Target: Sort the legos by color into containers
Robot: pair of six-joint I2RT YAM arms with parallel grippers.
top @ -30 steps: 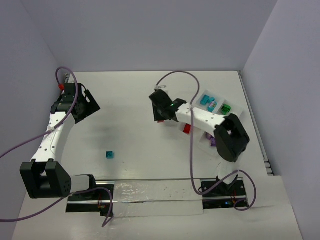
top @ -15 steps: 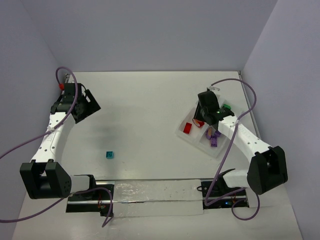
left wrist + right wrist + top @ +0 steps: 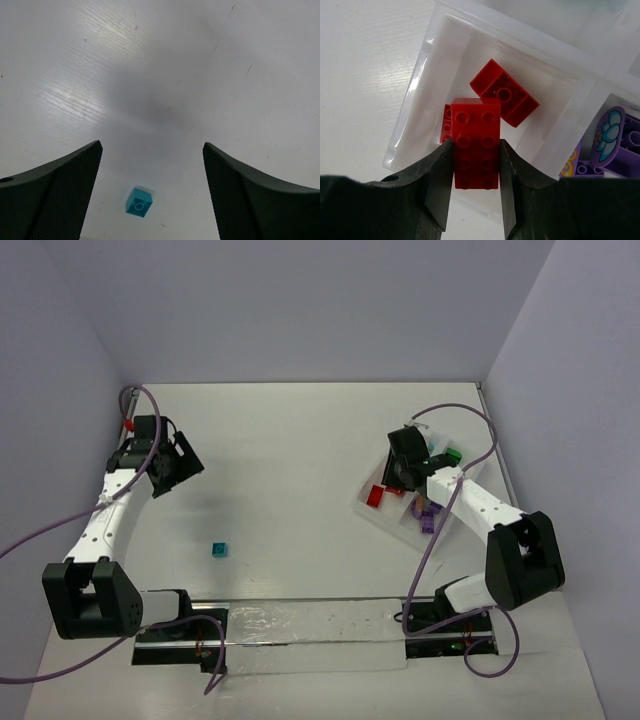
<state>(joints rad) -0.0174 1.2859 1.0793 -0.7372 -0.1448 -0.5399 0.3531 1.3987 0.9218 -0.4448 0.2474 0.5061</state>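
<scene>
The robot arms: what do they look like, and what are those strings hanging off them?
The left arm and right arm are built from white segments linked by chunky black joints. A purple cable loops loosely along each one. The left claw has two black fingers with a fine mesh texture, and a small red part sits by its wrist.

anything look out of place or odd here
One teal brick lies alone on the table, well left of the tray that holds the other bricks, so it looks stray. In the tray, a loose red brick seems to lie underside up. Nothing looks spilled or damaged.
</scene>
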